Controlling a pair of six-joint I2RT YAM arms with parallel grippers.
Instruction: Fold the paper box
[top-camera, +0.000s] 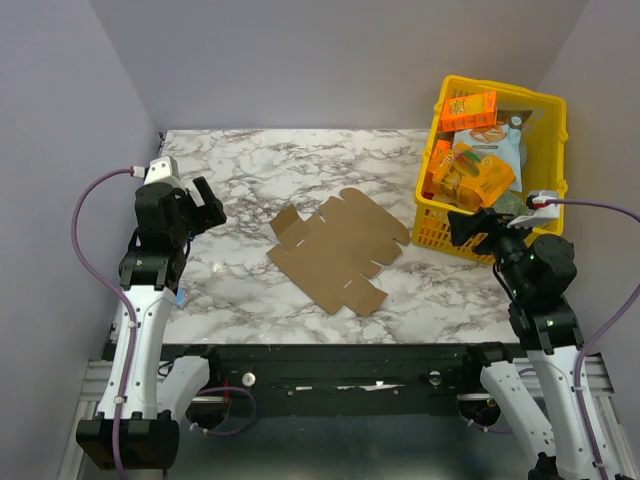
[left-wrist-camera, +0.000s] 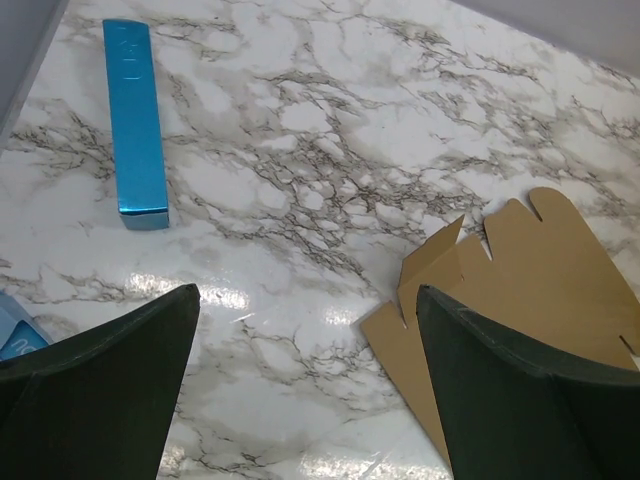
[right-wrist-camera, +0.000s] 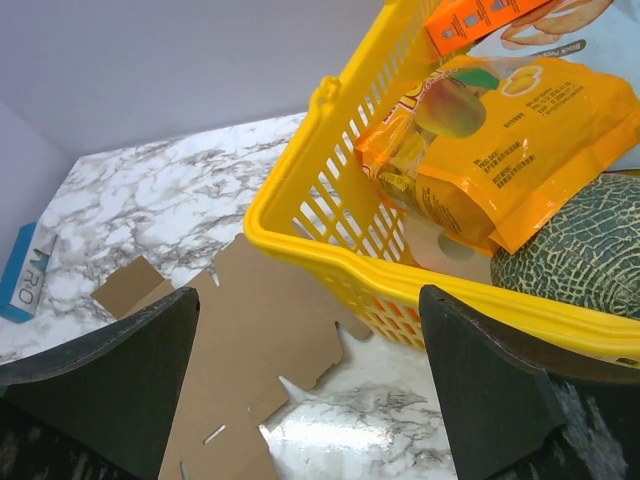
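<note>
The paper box (top-camera: 338, 248) is a flat brown die-cut sheet with flaps and tabs, lying unfolded in the middle of the marble table. My left gripper (top-camera: 205, 205) hovers open to the left of it, with nothing between its fingers. In the left wrist view (left-wrist-camera: 307, 300) the sheet's left flaps (left-wrist-camera: 530, 270) show beside the right finger. My right gripper (top-camera: 470, 225) hangs open at the sheet's right, near the basket's front. In the right wrist view (right-wrist-camera: 308, 295) the paper box (right-wrist-camera: 255, 330) shows between the fingers, partly behind the left one.
A yellow basket (top-camera: 437, 232) at the back right holds orange snack packs (right-wrist-camera: 500, 140) and a green melon (right-wrist-camera: 580, 240); the sheet's right flap lies close to its wall (right-wrist-camera: 330, 230). A slim blue bar (left-wrist-camera: 135, 120) lies on the table's left side.
</note>
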